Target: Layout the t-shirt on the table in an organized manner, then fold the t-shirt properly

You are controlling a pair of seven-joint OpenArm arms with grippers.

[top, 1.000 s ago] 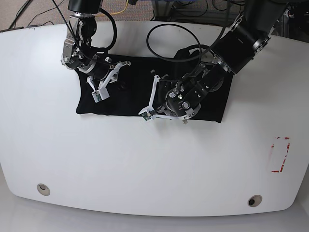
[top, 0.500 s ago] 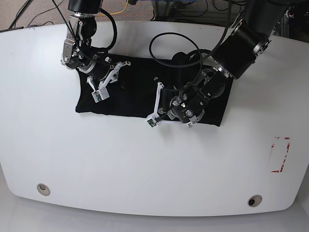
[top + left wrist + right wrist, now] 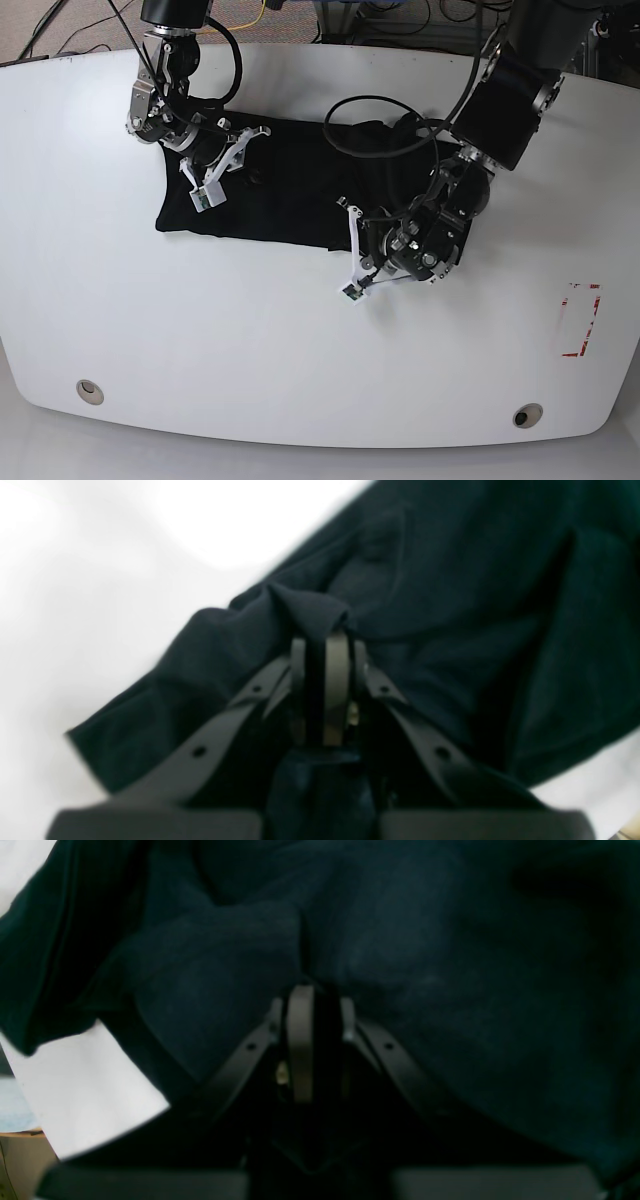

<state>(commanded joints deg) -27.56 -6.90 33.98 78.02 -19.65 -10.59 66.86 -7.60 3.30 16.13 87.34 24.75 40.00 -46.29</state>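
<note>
Clearly, nearest the base camera, the left gripper [image 3: 352, 290] is sitting low over the white worktop [image 3: 250, 340], just past the near hem of the t-shirt [image 3: 270, 195]; its wrist view is showing the jaws drawn narrow on a pinched ridge of black cloth [image 3: 307, 610], so it is holding the t-shirt's edge. The garment is lying as a dark, roughly rectangular spread on the far half of the worktop, and its right portion is bunching under the left arm. Farther back, the right gripper [image 3: 205, 185] is resting on the t-shirt's far left part, and its wrist view is showing the jaws close together with fabric [image 3: 300, 940] gathered at the tips, so it appears to be pinching cloth too. Judging from this, the step in hand is pulling the shirt flat. To do it well, both pinches should be kept firm while the left arm is drawing toward the near edge low and slow, and the right should be anchoring its end so the cloth is tensioning rather than sliding. The looping black cable [image 3: 375, 135] is lying over the shirt and could snag.
</note>
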